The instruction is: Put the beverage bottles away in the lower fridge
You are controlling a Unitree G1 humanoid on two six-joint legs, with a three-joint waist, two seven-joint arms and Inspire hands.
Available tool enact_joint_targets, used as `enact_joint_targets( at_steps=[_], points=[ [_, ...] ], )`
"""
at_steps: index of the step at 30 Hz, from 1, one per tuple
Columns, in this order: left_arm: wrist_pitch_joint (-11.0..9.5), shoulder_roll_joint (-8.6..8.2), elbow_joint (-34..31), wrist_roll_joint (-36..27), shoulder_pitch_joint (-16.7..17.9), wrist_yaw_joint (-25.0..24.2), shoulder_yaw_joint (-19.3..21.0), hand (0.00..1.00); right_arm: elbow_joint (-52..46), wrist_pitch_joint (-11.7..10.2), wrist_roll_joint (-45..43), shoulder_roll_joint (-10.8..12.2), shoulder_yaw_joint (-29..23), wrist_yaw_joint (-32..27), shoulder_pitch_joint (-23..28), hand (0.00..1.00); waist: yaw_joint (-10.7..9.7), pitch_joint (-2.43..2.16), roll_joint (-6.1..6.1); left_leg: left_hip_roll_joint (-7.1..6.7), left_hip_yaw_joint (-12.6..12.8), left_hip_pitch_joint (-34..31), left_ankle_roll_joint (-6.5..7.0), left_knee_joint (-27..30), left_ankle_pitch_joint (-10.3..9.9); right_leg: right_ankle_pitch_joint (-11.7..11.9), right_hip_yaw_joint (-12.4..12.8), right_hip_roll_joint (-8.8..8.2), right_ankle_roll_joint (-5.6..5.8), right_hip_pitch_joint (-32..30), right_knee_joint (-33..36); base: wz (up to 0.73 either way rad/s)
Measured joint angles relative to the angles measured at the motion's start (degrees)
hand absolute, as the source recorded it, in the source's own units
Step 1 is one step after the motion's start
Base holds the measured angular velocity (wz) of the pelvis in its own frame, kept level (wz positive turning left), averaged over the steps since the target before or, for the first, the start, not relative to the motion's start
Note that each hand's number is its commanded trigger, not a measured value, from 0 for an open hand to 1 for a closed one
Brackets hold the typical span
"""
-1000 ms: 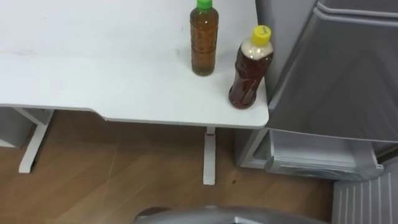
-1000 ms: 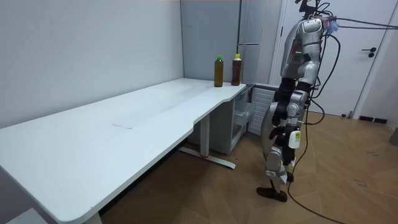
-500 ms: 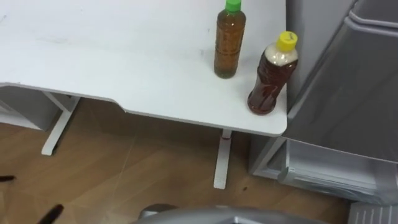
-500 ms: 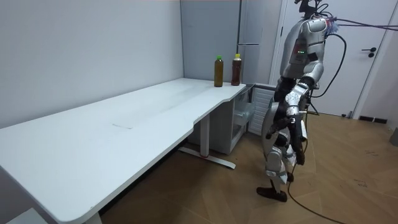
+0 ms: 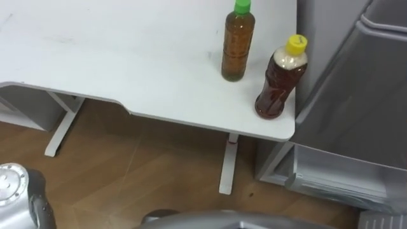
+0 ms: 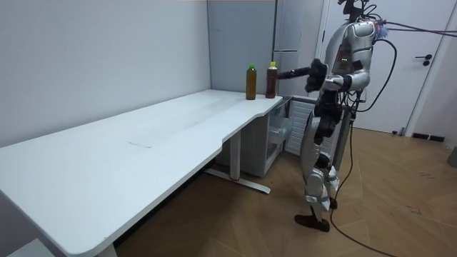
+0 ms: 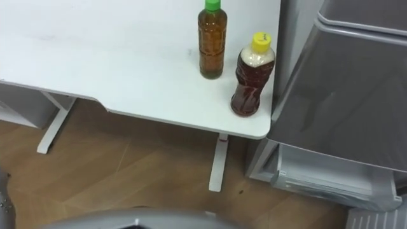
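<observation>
Both drinks are standing upright on the tabletop corner, just beside the fridge. The green-capped bottle is sitting farther in, and the yellow-capped bottle is nearest the edge. In the room view the left hand is pointing level toward them; whether it is wide or closed I cannot tell. Both bottles are standing ahead and to its right.

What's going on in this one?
The robot stands at the corner of the white desk, beside the fridge, with its left hand stretched out toward two drinks. The green-capped bottle and the yellow-capped bottle both stand upright near the desk's corner, neither touched. The lower compartment of the fridge looks open. Nothing has been put away yet.
</observation>
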Motion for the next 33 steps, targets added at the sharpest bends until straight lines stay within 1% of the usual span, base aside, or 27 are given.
enact_joint_targets(
  at_steps=[1,3,4,5,7,8,9,10,11,12,13,14,16,17,18,20,21,23,24,25,28,29,30,33],
  points=[
    [-0.01,0.07,-2.19,1.55,-0.01,-1.27,-1.29,0.0,0.66,-0.47,-0.02,0.0,0.02,0.43,-0.38,0.0,-0.18,-0.06,-0.08,-0.05,-0.09,0.02,0.01,0.04,0.01,0.0,-0.01,-0.03,0.0,0.06,0.01,0.07],
    [-0.08,0.3,-5.72,2.45,-0.07,-3.31,-3.52,0.0,1.84,-0.72,-0.02,0.06,0.2,0.99,-0.82,0.0,-0.57,-0.04,-0.29,-0.17,-0.31,0.03,0.05,0.17,0.03,0.0,-0.23,-0.1,0.0,0.29,0.0,0.07],
    [-0.1,0.89,-8.11,2.49,-0.07,-4.7,-5.44,0.0,2.92,-0.99,-0.04,0.05,0.44,1.66,-0.91,0.0,-1.06,0.07,-0.44,-0.27,-0.56,0.06,0.09,0.3,0.04,0.0,-0.38,-0.16,0.0,0.51,0.0,0.11],
    [-0.21,1.34,-9.01,2.51,-0.08,-5.44,-6.37,0.0,3.55,-1.24,-0.04,0.04,0.66,1.81,-1.12,0.0,-1.44,0.18,-0.63,-0.31,-0.71,0.06,0.1,0.41,0.05,0.0,-0.49,-0.17,0.0,0.64,0.01,0.1],
    [-0.58,3.21,-11.29,2.59,-0.41,-9.22,-9.38,0.0,3.59,-1.53,-0.02,-0.08,1.87,2.39,-1.15,0.0,-1.8,0.31,-0.68,-0.29,-0.66,-0.04,0.12,0.49,0.04,0.0,-0.14,-0.15,0.01,0.77,0.04,0.0],
    [-0.59,3.46,-11.75,2.6,-0.55,-10.21,-9.83,0.0,3.62,-1.66,0.02,-0.07,1.97,2.5,-1.15,0.0,-2.04,0.28,-0.48,-0.27,-0.67,-0.08,0.11,0.5,0.04,0.0,-0.09,-0.12,0.01,0.82,0.03,0.0],
    [-0.6,3.61,-12.72,2.59,-0.87,-12.26,-10.66,0.0,3.63,-1.94,0.32,-0.16,1.97,2.83,-1.23,0.0,-2.78,0.43,-0.56,-0.28,-0.74,-0.24,0.12,0.42,0.01,0.0,-0.1,-0.08,0.01,0.91,0.01,0.06],
    [-0.62,3.62,-14.03,2.58,-1.02,-13.96,-11.72,0.0,3.71,-2.04,0.3,-0.21,1.97,3.03,-1.57,0.0,-3.34,0.48,-0.65,-0.27,-0.72,-0.45,0.12,0.46,0.01,0.0,0.18,-0.02,0.01,0.72,0.04,0.04],
    [-0.82,3.62,-14.5,2.59,-1.13,-14.97,-12.19,0.0,3.76,-2.03,0.09,-0.21,1.97,3.12,-1.59,0.0,-3.45,0.49,-0.66,-0.24,-0.75,-0.66,0.11,0.54,0.02,0.0,0.26,0.02,0.01,0.52,0.03,0.0],
    [-1.44,3.64,-14.75,2.58,-1.49,-17.14,-13.33,0.0,3.79,-1.97,-0.09,-0.26,1.95,3.57,-1.66,0.0,-3.89,0.51,-0.58,-0.2,-0.73,-1.18,0.1,0.8,0.03,0.0,0.35,0.07,0.01,0.04,0.02,0.0],
    [-1.56,3.63,-14.75,2.49,-1.76,-18.76,-14.74,0.0,3.87,-1.94,-0.16,-0.37,2.1,3.96,-1.74,0.0,-4.58,0.59,-0.58,-0.18,-0.78,-1.78,0.09,1.12,0.04,0.0,0.35,0.13,0.0,-0.25,0.03,0.05],
    [-1.57,3.63,-14.75,2.4,-1.9,-19.63,-15.59,0.0,3.97,-1.94,-0.23,-0.38,2.3,4.13,-1.81,0.0,-4.91,0.58,-0.51,-0.19,-0.84,-2.04,0.09,1.32,0.05,0.01,0.36,0.16,0.0,-0.36,0.07,0.05],
    [-1.57,3.62,-14.75,2.37,-2.11,-23.45,-19.51,0.0,4.73,-1.92,-0.6,-0.23,2.39,5.01,-1.92,0.0,-5.3,0.42,-0.54,-0.18,-0.76,-2.39,0.09,1.51,0.05,0.01,0.86,0.18,-0.01,-0.77,0.21,-0.02],
    [-1.57,3.61,-14.75,2.37,-2.11,-24.42,-20.44,0.0,5.11,-1.94,-0.6,-0.18,2.4,5.31,-2.03,0.0,-5.4,0.43,-0.5,-0.18,-0.7,-2.4,0.1,1.5,0.05,0.01,1.07,0.19,-0.02,-0.86,0.22,-0.05],
    [-1.57,3.61,-14.68,2.37,-2.11,-26.27,-21.95,0.0,6.15,-1.95,-0.74,0.03,2.42,5.81,-2.47,0.0,-5.99,0.47,-0.52,-0.19,-0.65,-2.33,0.12,1.47,0.07,0.01,1.49,0.2,-0.02,-0.91,0.22,0.0],
    [-1.58,3.61,-14.44,2.36,-2.11,-28.42,-23.52,0.0,7.64,-2.07,-1.98,0.44,2.46,6.28,-3.4,0.0,-6.89,0.49,-0.66,-0.2,-0.55,-2.2,0.14,1.61,0.1,0.02,1.71,0.21,-0.02,-0.91,0.22,-0.02],
    [-1.58,3.64,-14.41,2.18,-2.11,-29.69,-24.79,0.0,8.31,-2.2,-2.09,0.48,2.92,6.39,-3.96,0.0,-7.43,0.57,-0.82,-0.21,-0.43,-2.09,0.17,1.78,0.12,0.02,1.8,0.16,-0.02,-0.91,0.22,-0.07],
    [-1.58,3.67,-14.41,1.15,-2.11,-32.08,-26.53,0.0,9.31,-2.47,-2.04,0.47,3.46,6.43,-4.96,0.0,-7.75,0.73,-1.02,-0.17,0.09,-1.88,0.2,1.62,0.14,0.02,2.49,0.12,-0.01,-1.06,0.22,-0.13],
    [-1.58,3.68,-14.3,-0.23,-2.11,-33.76,-27.74,0.0,10.05,-2.43,-2.12,0.44,3.49,6.38,-5.89,0.0,-7.75,0.76,-1.08,-0.08,0.58,-1.86,0.2,1.51,0.14,0.02,3.34,0.14,-0.02,-1.33,0.24,-0.19],
    [-1.55,3.71,-13.86,-1.22,-2.11,-35.54,-28.65,0.0,10.18,-2.45,-2.19,0.41,3.46,6.11,-6.32,0.0,-7.84,0.79,-1.13,-0.06,0.82,-1.92,0.22,1.42,0.14,0.02,3.42,0.12,-0.02,-1.59,0.32,-0.15],
    [-1.1,3.71,-13.6,-3.91,-2.12,-39.62,-29.19,0.0,10.18,-2.37,-2.18,0.57,3.45,5.88,-6.95,0.0,-8.05,0.97,-1.41,0.1,1.09,-2.15,0.23,1.41,0.14,0.02,3.7,0.12,-0.02,-2.19,0.77,-0.05],
    [-0.94,3.71,-13.59,-4.12,-2.12,-40.24,-29.19,0.0,10.22,-2.33,-2.18,0.6,3.45,5.83,-7.03,0.0,-8.13,1.01,-1.4,0.15,1.15,-2.13,0.23,1.41,0.14,0.02,3.93,0.14,-0.02,-2.27,0.92,-0.07],
    [-0.53,3.71,-13.51,-4.39,-2.12,-41.04,-29.19,0.0,10.22,-2.3,-2.18,0.64,3.46,5.59,-7.03,0.0,-8.13,1.03,-1.4,0.22,1.34,-2.06,0.23,1.34,0.14,0.02,4.68,0.19,-0.01,-2.41,1.09,-0.08],
    [0.26,3.72,-13.46,-5.74,-2.12,-42.44,-29.5,0.0,10.2,-1.64,-1.9,0.86,3.66,4.79,-7.22,0.0,-8.36,1.03,-1.46,0.24,1.52,-1.97,0.24,0.9,0.16,0.02,4.98,0.21,-0.02,-2.57,1.09,-0.04]
  ],
)
